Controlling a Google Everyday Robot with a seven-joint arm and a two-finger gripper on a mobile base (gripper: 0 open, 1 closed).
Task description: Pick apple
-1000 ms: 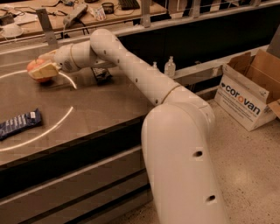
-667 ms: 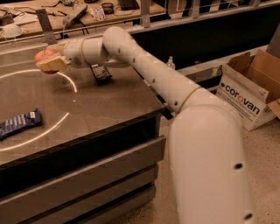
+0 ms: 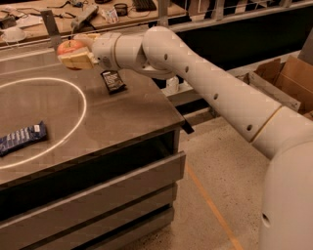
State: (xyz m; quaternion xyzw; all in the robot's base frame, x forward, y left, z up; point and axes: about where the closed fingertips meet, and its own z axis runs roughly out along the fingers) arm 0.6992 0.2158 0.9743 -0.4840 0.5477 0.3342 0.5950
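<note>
- We see a dark table [image 3: 132, 117] with a white ring [image 3: 84, 105] reflected on top and drawers [image 3: 98, 195] below.
- The speckled floor [image 3: 220, 146] carries an orange line [image 3: 212, 207].
- Open cardboard boxes [image 3: 288, 80] sit on the right.
- A cluttered wooden desk [image 3: 132, 14] stands behind.
- The gripper [image 3: 70, 48] holds the apple [image 3: 68, 45] above the table's far edge.

Table [image 3: 137, 112] — blue bar [image 3: 22, 138], dark packet [image 3: 113, 81]; gripper [image 3: 77, 49] grips apple [image 3: 68, 46] above.
</note>
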